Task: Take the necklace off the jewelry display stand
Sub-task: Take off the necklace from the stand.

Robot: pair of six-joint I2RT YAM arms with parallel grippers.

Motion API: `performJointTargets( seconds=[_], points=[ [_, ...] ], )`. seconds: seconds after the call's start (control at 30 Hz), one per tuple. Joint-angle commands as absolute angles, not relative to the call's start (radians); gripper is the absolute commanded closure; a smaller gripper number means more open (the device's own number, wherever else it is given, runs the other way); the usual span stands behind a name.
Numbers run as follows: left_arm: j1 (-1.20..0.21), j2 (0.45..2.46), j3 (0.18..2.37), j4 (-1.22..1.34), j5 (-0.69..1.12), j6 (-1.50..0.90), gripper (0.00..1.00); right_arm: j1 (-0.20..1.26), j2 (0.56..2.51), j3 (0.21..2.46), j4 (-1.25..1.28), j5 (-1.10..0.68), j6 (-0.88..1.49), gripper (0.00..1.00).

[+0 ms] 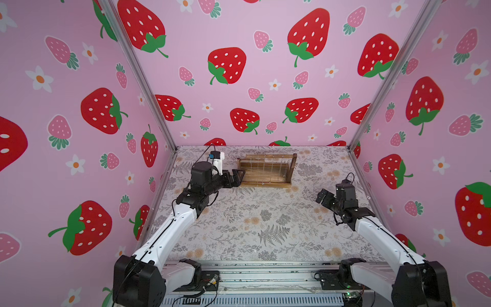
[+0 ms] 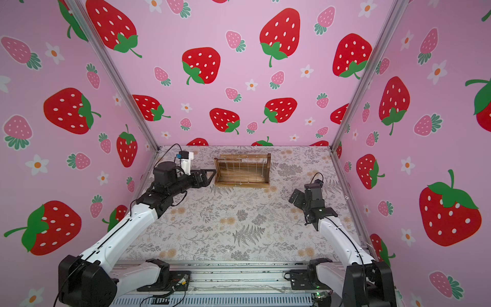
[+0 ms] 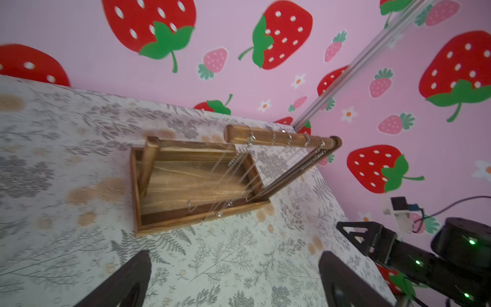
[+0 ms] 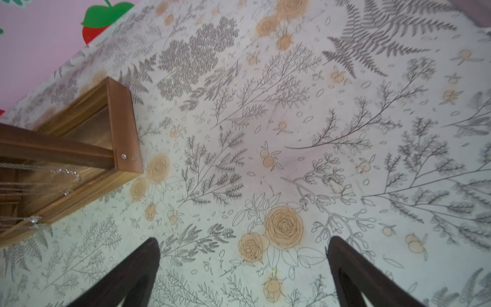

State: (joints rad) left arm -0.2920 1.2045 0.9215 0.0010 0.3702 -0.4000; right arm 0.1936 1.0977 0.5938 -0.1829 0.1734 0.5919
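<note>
The brown wooden jewelry display stand (image 1: 265, 184) (image 2: 240, 184) stands near the back of the table. Several thin silvery necklace chains (image 1: 268, 170) (image 3: 240, 164) (image 4: 66, 171) hang from its top bars into the tray. In both top views my left gripper (image 1: 239, 176) (image 2: 210, 176) is close beside the stand's left end; whether it touches I cannot tell. It is open (image 3: 236, 256) over bare table. My right gripper (image 1: 322, 196) (image 2: 295, 196) hovers to the right of the stand and nearer the front. It is also open (image 4: 243, 240) with nothing between its fingers.
The floral tabletop (image 1: 260, 226) is walled by pink strawberry panels on three sides, with metal corner posts (image 1: 372, 111). Both arm bases sit on the rail (image 1: 265, 276) at the front edge. A black gripper on another arm (image 3: 356, 234) shows in the left wrist view.
</note>
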Motion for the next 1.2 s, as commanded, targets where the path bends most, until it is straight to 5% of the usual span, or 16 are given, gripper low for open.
performJointTargets(
  seconds=[0.0, 0.43, 0.57, 0.87, 1.17],
  points=[
    [-0.319, 1.278, 0.971, 0.059, 0.444, -0.447, 0.01, 0.247, 1.100, 0.602, -0.003, 0.218, 0.510, 0.01],
    [-0.415, 1.397, 1.069, -0.026, 0.332, -0.304, 0.15, 0.254, 1.250, 0.590, 0.142, 0.150, 0.592, 0.00],
    [-0.416, 1.414, 1.087, -0.016, 0.341, -0.294, 0.25, 0.255, 1.191, 0.521, 0.218, 0.003, 0.566, 0.00],
    [-0.420, 1.492, 1.182, -0.051, 0.261, -0.273, 0.46, 0.255, 1.193, 0.496, 0.213, 0.039, 0.576, 0.01],
    [-0.428, 1.617, 1.319, -0.094, 0.144, -0.233, 0.52, 0.255, 1.205, 0.518, 0.191, 0.016, 0.596, 0.01]
  ],
)
